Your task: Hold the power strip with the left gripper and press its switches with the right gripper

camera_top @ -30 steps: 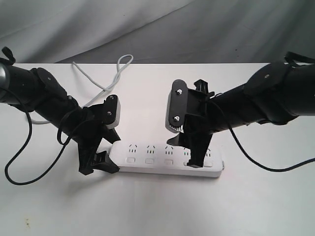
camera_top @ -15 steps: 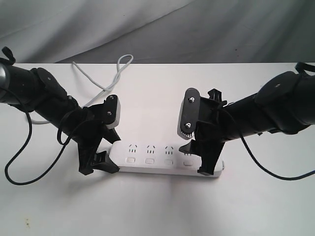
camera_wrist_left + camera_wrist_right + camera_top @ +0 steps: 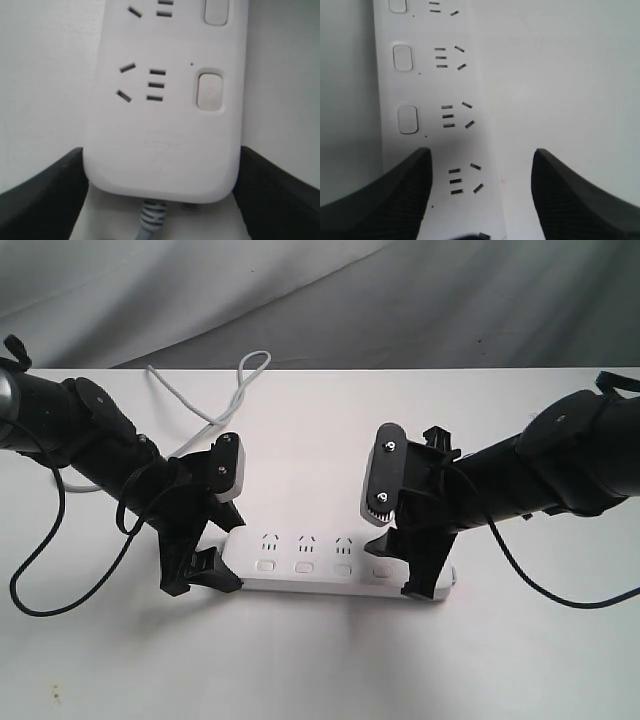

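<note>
The white power strip lies flat across the white table. Its cord end sits between the black fingers of my left gripper, which is shut on its two long sides; the grey cord leaves between them. A row of white switches runs along the near edge, and one switch shows just past the grip. My right gripper stands open over the strip's far right end. One finger is above the switch row. The other finger is over bare table beside the strip.
The grey cord loops away toward the table's back edge. A crumpled grey cloth hangs behind. Loose black cables trail from the left arm and the right arm over the table.
My right gripper has slid to the right along the strip, from about the fourth socket group to the last one, and has hardly moved in the last half second. The left gripper holds still.
</note>
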